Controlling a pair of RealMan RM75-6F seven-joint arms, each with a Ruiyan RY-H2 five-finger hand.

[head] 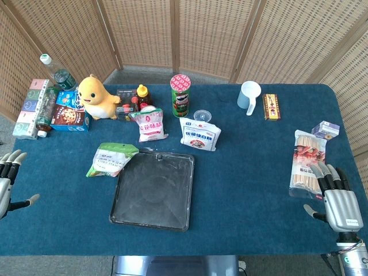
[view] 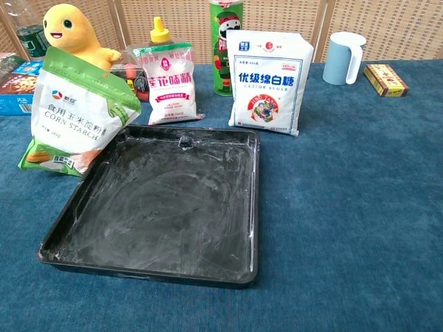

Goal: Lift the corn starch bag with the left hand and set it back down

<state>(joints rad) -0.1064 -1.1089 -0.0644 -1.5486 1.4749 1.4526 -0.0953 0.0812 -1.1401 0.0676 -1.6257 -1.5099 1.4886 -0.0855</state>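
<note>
We see the corn starch bag (head: 111, 158) lying on the blue table (head: 253, 167), just off the upper left corner of the black tray (head: 153, 191), at about ten o'clock from the tray's middle. In the chest view the bag (view: 73, 114) stands tilted, its lower edge touching the tray's (view: 159, 200) left rim, and its label reads CORN STARCH.

Our left hand (head: 8, 181) shows at the table's left edge, at roughly nine o'clock, well apart from the bag; its fingers are spread and it holds nothing. Our right hand (head: 336, 198) hovers near the right edge at about four o'clock, fingers apart and empty, just below a packet of wooden sticks (head: 307, 164). Neither hand shows in the chest view.

At twelve o'clock from the tray we find a pink-and-white seasoning bag (head: 150, 125) and a white sugar bag (head: 199, 134), with a green chip can (head: 180, 95) standing upright behind them. A yellow plush toy (head: 96, 98) sits at eleven o'clock, beside a blue cookie box (head: 69, 115) and a water bottle (head: 56, 75). A yellow-capped squeeze bottle (head: 142, 95) stands between the toy and the can. Toward one o'clock we see a pale blue measuring cup (head: 249, 96) with a small yellow box (head: 272, 107) just beside it. A small purple-and-white carton (head: 325, 130) lies near the right edge, above the sticks packet. The tray's floor is dusted with white powder.
</note>
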